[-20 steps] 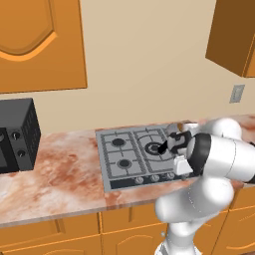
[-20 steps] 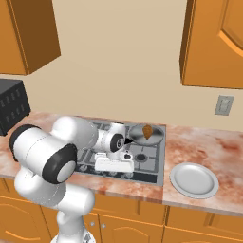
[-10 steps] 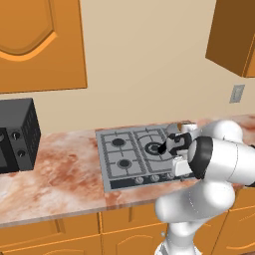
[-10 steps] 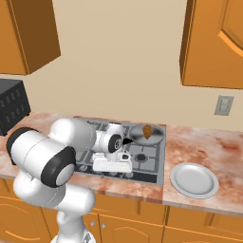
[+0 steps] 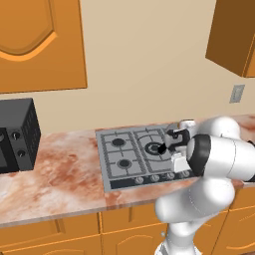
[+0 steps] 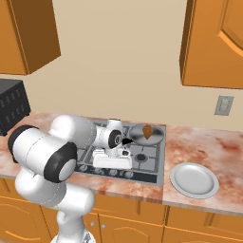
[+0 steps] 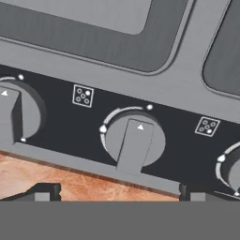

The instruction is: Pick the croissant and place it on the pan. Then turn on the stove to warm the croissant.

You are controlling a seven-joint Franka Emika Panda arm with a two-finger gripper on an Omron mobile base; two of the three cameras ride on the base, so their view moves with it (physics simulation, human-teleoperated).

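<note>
The brown croissant point(image 6: 148, 131) lies in the small grey pan point(image 6: 153, 138), which sits on the stove's point(image 6: 155, 153) back right burner with its black handle pointing left. The stove point(image 5: 115, 163) is a flat grey cooktop with a dark front strip of knobs. My gripper point(image 7: 119, 194) hangs low over that strip, open wide, nothing between its tips. In the hand view a round grey knob point(image 7: 135, 140) sits just above the gap between the two dark fingertips point(image 7: 44, 192), with further knobs at the left point(image 7: 13, 116) and right point(image 7: 232, 171). The white hand point(image 6: 112, 159) hovers over the stove's front.
A white plate point(image 6: 194, 180) rests on the marble counter right of the stove. A black microwave point(image 5: 15, 134) stands at the far left of the counter. Wooden wall cabinets point(image 5: 37, 45) hang above. A wall outlet point(image 6: 223, 105) is on the back wall.
The hand has edged slightly left along the stove's front. The jaws have stayed open, and the croissant and pan have not moved.
</note>
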